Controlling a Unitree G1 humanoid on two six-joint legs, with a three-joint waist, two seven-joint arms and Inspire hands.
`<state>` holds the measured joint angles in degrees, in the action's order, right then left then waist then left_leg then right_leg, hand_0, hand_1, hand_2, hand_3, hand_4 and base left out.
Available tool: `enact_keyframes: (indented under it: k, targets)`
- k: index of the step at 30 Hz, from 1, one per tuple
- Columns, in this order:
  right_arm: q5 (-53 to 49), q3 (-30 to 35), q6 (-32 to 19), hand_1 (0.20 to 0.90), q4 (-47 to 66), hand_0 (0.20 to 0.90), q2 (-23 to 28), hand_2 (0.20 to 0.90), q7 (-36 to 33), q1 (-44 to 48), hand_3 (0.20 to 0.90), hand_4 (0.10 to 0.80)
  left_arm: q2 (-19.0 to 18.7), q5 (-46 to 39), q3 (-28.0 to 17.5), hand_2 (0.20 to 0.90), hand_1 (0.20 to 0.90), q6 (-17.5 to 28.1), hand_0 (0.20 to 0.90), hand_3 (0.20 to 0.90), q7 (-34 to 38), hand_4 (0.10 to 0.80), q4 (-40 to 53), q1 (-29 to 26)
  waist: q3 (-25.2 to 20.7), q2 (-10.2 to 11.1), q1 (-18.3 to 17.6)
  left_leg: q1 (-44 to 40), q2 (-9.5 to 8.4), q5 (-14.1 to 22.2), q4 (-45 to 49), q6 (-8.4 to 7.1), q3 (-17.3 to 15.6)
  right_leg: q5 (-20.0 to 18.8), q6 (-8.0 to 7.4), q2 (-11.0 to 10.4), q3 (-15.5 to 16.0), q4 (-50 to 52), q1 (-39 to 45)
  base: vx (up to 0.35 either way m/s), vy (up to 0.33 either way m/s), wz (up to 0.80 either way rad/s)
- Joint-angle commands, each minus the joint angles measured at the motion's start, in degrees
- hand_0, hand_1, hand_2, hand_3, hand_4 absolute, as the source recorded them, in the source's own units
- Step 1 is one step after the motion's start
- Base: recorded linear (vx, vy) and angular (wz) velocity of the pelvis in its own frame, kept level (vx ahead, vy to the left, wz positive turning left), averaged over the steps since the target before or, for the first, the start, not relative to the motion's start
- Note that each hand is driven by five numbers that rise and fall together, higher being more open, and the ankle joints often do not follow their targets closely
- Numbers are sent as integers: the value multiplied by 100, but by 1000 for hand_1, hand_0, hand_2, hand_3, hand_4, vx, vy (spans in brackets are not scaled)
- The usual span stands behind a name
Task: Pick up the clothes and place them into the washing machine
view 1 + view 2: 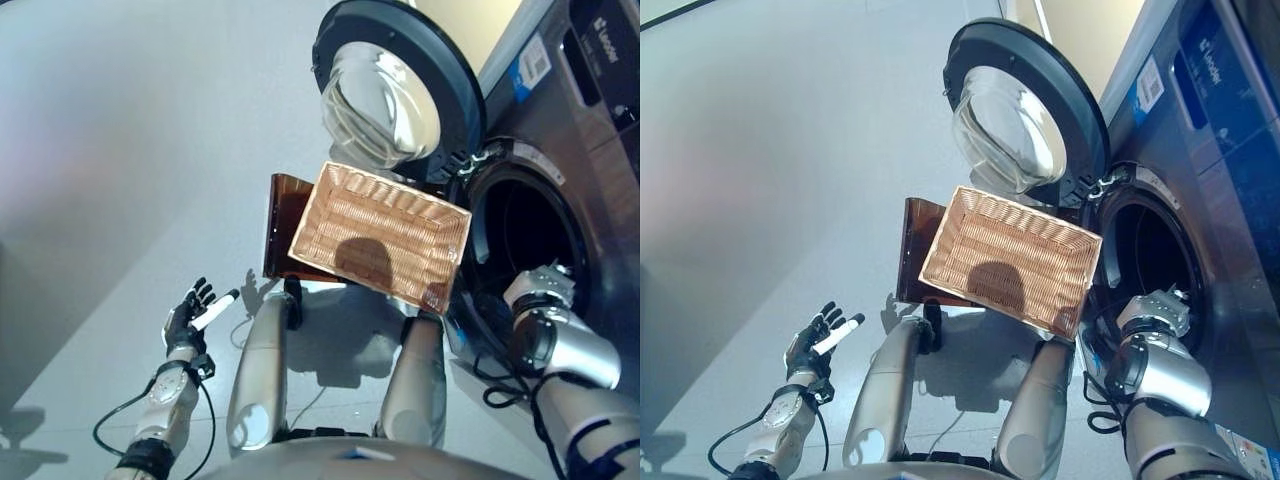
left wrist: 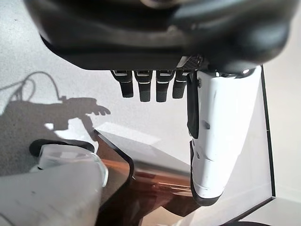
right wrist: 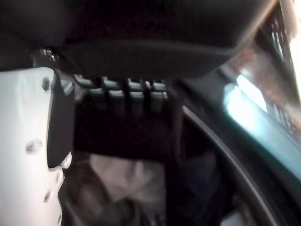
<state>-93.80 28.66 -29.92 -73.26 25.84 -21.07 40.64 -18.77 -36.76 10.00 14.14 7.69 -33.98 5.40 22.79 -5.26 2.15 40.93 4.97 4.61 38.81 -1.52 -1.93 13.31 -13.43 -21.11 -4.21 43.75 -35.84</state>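
Right wrist view looks past the right hand (image 3: 28, 155) into the washer (image 1: 1160, 260) drum — fingers relaxed, gripping nothing, with pale clothes (image 3: 127, 181) lying inside beyond them. Its door (image 1: 400, 85) stands open. Beside it sits a wicker basket (image 1: 385, 235). Left hand (image 1: 190, 312) hangs spread over the floor (image 1: 120, 150) — empty.

Both arms are silver-grey, rounded metal shells with dark bands at the joints. The left hand (image 1: 187, 316) is dark, with slim black fingers (image 2: 142, 88) in a row carrying pale grey strips, and a thumb in a glossy white cover dotted with small screw holes. The right hand (image 3: 117, 42) has the same dark bulk and white thumb cover; its wrist is a silver ribbed collar.
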Motion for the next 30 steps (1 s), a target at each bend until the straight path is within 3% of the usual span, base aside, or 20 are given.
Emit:
enact_keyframes:
  k: [1,8,30]
  targets:
    - [482,-530,-409,900,266,900,294,900,532,-116,900,800,-278,-110,-233,900,900,447,900,900,73,800,-37,72,-392,173,-15,-378,393,28,-367,-656,466,-1139,131,-146,-48,-990,204,0,0,0]
    - [536,-627,-312,900,348,900,51,900,695,-290,900,800,-233,-136,-249,900,900,513,900,900,48,800,-131,-27,-453,253,-18,-779,282,-433,-1296,-670,410,-1607,43,-196,260,-1994,760,21,-19,2]
    - [1122,-1483,102,900,845,900,-901,900,1163,-1123,900,800,11,-74,-311,900,900,660,900,900,-18,800,-283,-105,-735,451,-99,-2096,468,-1203,-3170,-812,182,-2233,-122,-211,846,-3618,1918,47,-18,0]
